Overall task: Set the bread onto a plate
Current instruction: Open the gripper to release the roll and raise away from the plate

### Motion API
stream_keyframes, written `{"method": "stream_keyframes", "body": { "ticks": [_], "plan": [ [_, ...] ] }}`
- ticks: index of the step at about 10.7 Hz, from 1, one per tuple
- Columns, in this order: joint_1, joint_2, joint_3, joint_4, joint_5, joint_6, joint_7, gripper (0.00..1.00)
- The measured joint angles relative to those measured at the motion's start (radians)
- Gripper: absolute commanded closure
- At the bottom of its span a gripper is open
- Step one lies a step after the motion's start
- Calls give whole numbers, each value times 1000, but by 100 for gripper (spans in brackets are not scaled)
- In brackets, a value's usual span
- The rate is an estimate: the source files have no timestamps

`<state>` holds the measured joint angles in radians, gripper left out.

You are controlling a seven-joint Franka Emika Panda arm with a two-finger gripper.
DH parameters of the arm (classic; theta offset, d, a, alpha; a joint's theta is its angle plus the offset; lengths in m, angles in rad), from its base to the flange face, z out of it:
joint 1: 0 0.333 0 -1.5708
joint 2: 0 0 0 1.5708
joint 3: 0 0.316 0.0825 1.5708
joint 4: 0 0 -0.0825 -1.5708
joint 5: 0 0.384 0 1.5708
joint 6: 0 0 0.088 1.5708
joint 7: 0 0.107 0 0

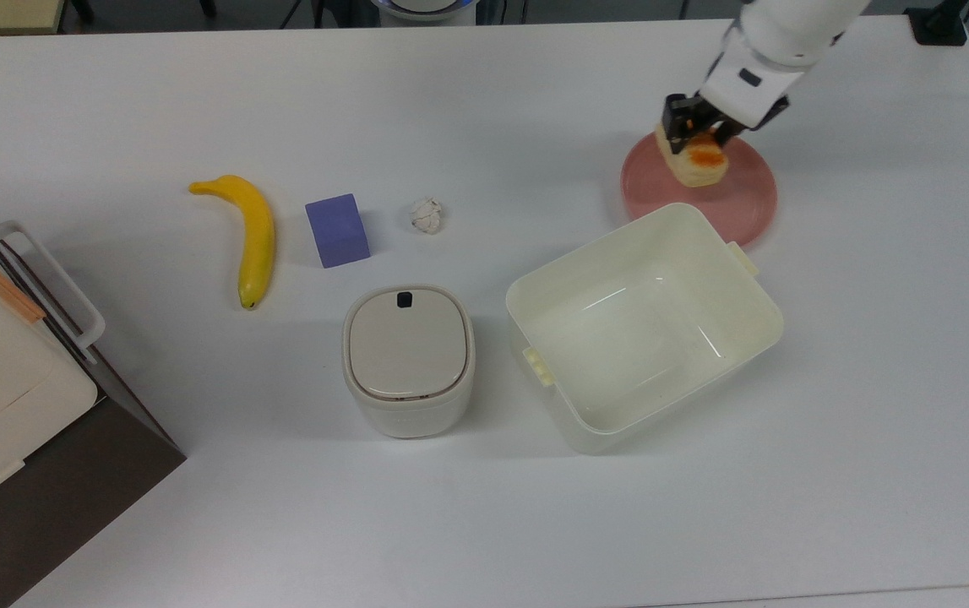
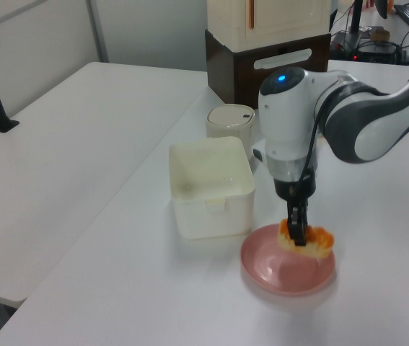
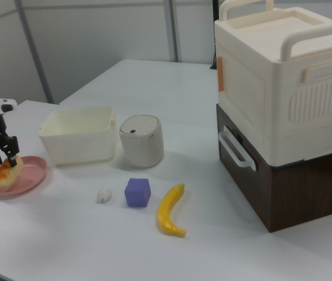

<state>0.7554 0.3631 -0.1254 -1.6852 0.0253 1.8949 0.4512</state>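
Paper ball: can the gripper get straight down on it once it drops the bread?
Probably yes. The paper ball sits alone on bare table, apart from the purple block and lidded bin. The gripper holds the bread over the plate.

White table [image 1: 112,101] with plate [image 1: 742,207], tub [image 1: 754,338], banana [image 1: 256,236].
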Motion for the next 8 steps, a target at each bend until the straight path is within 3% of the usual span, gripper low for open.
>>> {"method": "stream_keyframes", "body": {
  "ticks": [5,8],
  "plan": [
    [15,4,-14,57,2,-28,75,0],
    [-70,-156,-37,69,-38,-218,-23,0]
  ]
}}
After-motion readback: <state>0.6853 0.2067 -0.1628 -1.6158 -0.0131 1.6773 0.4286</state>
